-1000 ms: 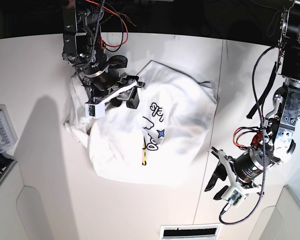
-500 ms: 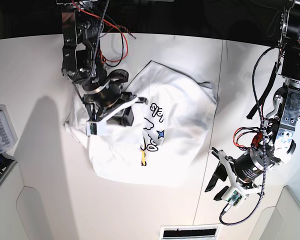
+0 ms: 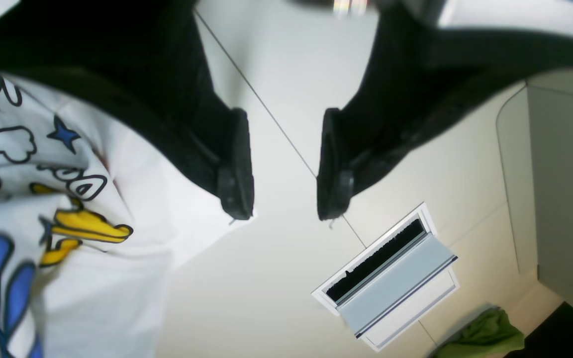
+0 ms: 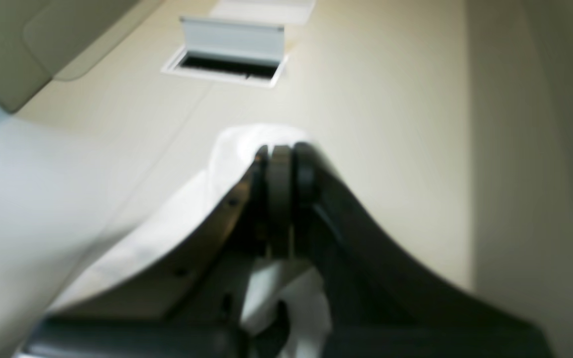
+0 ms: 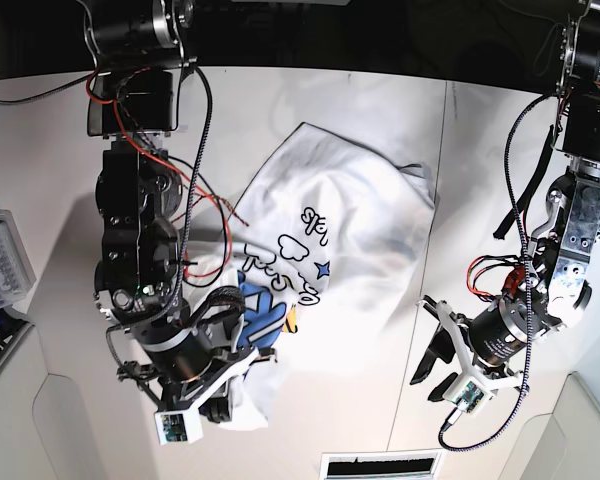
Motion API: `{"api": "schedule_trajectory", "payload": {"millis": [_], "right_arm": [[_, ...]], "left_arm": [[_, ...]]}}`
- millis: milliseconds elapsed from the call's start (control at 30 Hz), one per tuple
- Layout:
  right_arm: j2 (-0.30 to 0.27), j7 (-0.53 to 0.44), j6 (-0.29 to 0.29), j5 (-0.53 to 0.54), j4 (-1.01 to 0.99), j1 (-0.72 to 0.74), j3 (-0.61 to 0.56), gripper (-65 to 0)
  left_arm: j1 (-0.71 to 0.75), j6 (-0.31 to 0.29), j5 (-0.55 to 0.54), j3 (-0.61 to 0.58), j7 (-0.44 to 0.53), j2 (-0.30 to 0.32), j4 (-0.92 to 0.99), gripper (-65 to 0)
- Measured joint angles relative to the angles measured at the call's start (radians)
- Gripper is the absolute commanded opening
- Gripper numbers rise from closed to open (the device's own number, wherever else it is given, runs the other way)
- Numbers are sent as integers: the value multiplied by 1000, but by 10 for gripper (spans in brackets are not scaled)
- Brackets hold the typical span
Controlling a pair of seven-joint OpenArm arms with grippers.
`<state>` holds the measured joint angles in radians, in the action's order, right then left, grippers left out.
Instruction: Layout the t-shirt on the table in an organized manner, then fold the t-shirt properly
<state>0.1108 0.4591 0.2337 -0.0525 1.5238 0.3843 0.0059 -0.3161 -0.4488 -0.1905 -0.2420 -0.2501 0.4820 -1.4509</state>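
Observation:
The white t-shirt [image 5: 355, 215] lies crumpled on the off-white table [image 5: 60, 160], with its blue and yellow print [image 5: 270, 300] partly showing. My right gripper [image 5: 223, 380] is near the front edge on the base view's left, shut on a pinch of the shirt's white fabric [image 4: 239, 144]. The fabric bulges just past the closed fingertips [image 4: 280, 161]. My left gripper [image 5: 435, 365] hangs open above bare table, right of the shirt. In the left wrist view its fingers [image 3: 237, 169] stand apart with nothing between them, and the printed t-shirt [image 3: 43, 209] lies to their left.
A cable hatch with an open lid [image 5: 378, 465] [image 3: 391, 283] is set in the table's front edge. A small grey tray [image 5: 2, 262] sits at the far left. Pale rounded panels [image 5: 65, 430] flank the front corners. A green cloth [image 3: 485, 338] shows below the table.
My right gripper has shut on the shirt and pulled its left part from the back toward the front edge, bringing blue lettering into view. The left arm has stayed still.

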Motion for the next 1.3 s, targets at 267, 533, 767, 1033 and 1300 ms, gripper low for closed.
{"api": "schedule_trajectory", "payload": {"millis": [267,533,767,1033,1300], "right_arm": [[-105,-56,-43,-136,-141,147,0,-650],[-187,-182,-70,-172,-560,318,0,-235],[-194,-121,-76,-119,-620,428,0,-293],[-197,82,-70,-95,-286,257,0,-645],[-200,186,-16,-88,79,-43,-1,-650]], "left_arm": [[42,6,7,0,2,0,0,-399],[77,11,9,-1,-4,0,0,-399],[80,11,10,0,0,0,0,-399],[95,11,39,0,2,0,0,-399],[94,13,41,0,43,0,0,-487]]}}
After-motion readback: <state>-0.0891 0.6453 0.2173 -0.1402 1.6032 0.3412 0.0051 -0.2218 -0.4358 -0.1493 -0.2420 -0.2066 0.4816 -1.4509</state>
